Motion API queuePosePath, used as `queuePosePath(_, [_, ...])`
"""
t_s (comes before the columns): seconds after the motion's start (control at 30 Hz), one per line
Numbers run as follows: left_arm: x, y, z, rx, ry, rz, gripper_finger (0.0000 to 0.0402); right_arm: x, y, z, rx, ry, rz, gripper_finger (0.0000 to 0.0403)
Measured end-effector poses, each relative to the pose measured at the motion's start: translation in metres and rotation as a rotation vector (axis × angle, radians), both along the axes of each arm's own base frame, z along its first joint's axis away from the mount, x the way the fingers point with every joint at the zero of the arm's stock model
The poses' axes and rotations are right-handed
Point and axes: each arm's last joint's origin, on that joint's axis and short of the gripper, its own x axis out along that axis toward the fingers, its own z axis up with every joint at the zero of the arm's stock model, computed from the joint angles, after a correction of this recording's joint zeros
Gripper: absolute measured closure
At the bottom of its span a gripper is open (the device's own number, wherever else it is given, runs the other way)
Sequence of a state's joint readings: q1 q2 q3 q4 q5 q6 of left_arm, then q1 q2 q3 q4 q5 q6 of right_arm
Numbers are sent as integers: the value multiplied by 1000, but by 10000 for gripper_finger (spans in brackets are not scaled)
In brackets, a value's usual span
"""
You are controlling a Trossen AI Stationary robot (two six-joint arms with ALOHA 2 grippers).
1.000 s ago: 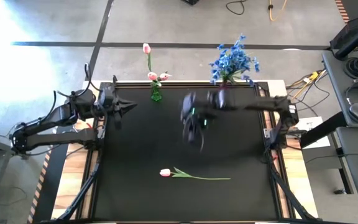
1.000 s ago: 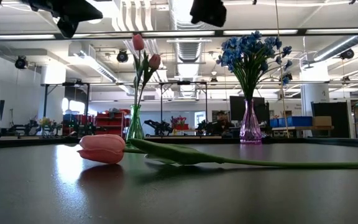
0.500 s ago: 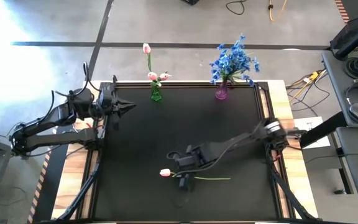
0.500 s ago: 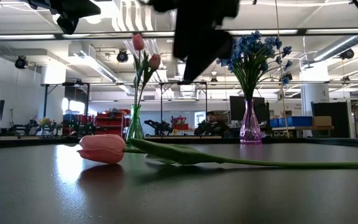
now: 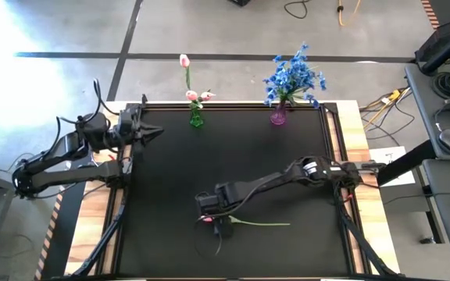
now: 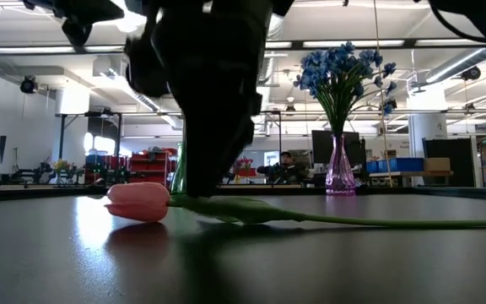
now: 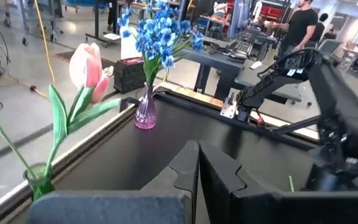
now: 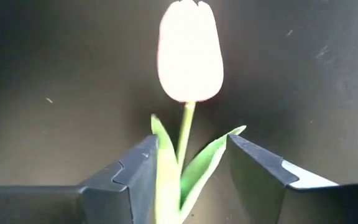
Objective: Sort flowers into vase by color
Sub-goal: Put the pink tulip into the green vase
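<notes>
A pink tulip [image 6: 138, 202] lies flat on the black table near its front edge, its green stem [image 5: 264, 224] pointing toward the right edge. My right gripper [image 8: 191, 140] is low over it and open. Its fingers point steeply down and stand on either side of the stem and its two slim leaves, just behind the blossom [image 8: 189, 53]. In the high view the gripper [image 5: 209, 217] hides most of the blossom. My left gripper [image 5: 156, 134] hangs shut above the table's far left part.
A green vase [image 5: 196, 117] with pink tulips [image 7: 87, 65] and a purple vase [image 5: 278, 117] with blue flowers [image 6: 342, 76] stand at the table's far edge. People show in the room beyond.
My right gripper has come from high over the far middle of the table down and toward the near edge, tipping more steeply downward, and now stands over the lying tulip. The tulip has not moved.
</notes>
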State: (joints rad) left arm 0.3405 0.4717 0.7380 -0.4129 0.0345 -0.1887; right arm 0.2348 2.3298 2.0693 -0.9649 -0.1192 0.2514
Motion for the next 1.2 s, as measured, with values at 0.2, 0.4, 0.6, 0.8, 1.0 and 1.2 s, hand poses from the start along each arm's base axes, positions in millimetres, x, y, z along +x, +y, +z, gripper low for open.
queuePosePath(0.2, [-9, -3, 2, -35, -42, 7, 402, 2, -3, -17, 1, 38, 10, 271])
queuePosePath(0.4, [-28, -10, 7, 2, -120, 4, 402, 4, -3, -17, 11, 43, -59, 358])
queuePosePath(0.6, [-60, -21, 12, 82, -153, -2, 402, 20, -12, 29, 28, -110, -143, 389])
queuePosePath(0.8, [-92, -32, 15, 111, -218, 37, 401, 39, -44, 108, 12, -510, -315, 390])
queuePosePath(1.0, [-109, -36, 8, 111, -265, 82, 402, 46, -107, 169, -79, -884, -487, 390])
queuePosePath(1.2, [-111, -36, 3, 102, -251, 98, 402, 49, -172, 197, -155, -1143, -546, 390])
